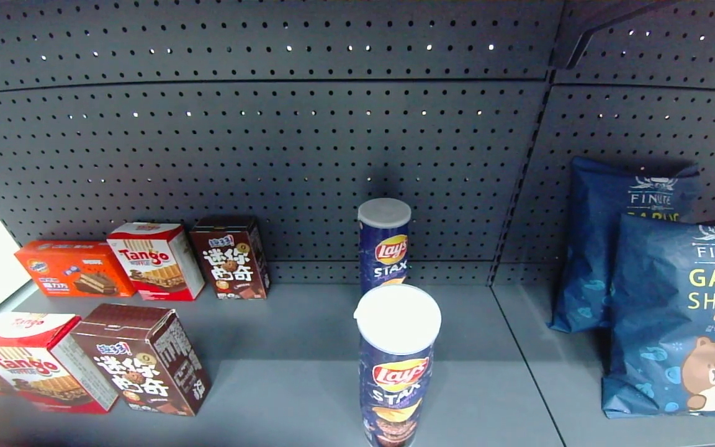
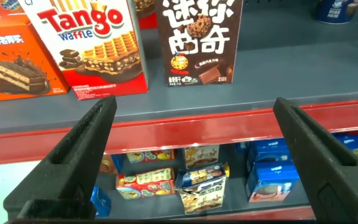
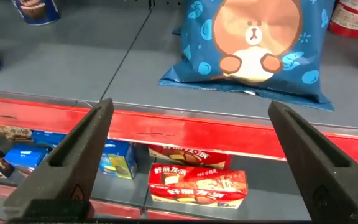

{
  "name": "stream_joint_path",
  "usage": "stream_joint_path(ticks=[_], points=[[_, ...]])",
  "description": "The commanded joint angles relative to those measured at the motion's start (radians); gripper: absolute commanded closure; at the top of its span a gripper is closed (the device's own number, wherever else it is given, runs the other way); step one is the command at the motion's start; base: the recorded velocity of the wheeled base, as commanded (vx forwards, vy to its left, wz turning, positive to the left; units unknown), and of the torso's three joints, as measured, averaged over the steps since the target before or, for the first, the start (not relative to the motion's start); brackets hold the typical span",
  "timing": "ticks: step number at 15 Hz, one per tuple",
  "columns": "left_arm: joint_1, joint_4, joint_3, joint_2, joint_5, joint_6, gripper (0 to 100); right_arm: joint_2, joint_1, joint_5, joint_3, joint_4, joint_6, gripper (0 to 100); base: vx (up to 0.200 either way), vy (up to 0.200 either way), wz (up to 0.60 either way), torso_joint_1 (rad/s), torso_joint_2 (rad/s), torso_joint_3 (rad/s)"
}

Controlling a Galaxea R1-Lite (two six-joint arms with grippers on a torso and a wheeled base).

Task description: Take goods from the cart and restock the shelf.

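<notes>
In front of the shelf [image 1: 308,347], level with its red lip [image 2: 185,127], the left gripper [image 2: 194,107] and right gripper [image 3: 191,107] are both spread wide, holding nothing. Among goods already stocked, the front can [image 1: 396,366] stands at the shelf's middle. Any incoming item pushed in carelessly could, I judge, topple that tall, narrow can.

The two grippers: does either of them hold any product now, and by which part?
Nothing is held. The left gripper is open and empty, and the right gripper is open and empty as well.
</notes>
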Motion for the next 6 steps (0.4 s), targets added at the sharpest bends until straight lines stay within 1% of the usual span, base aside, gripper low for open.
stream_joint_path(ticks=[1, 6], points=[[0.0, 0.0, 0.0, 0.001, 0.0, -0.001, 0, 0.002, 0.0, 0.0, 0.0, -0.001, 0.0, 0, 0.0, 0.0, 0.0, 0.0, 0.0, 0.0], [0.0, 0.0, 0.0, 0.001, 0.0, -0.001, 0, 0.002, 0.0, 0.0, 0.0, -0.001, -0.002, 0, 0.0, 0.0, 0.0, 0.0, 0.0, 0.0]])
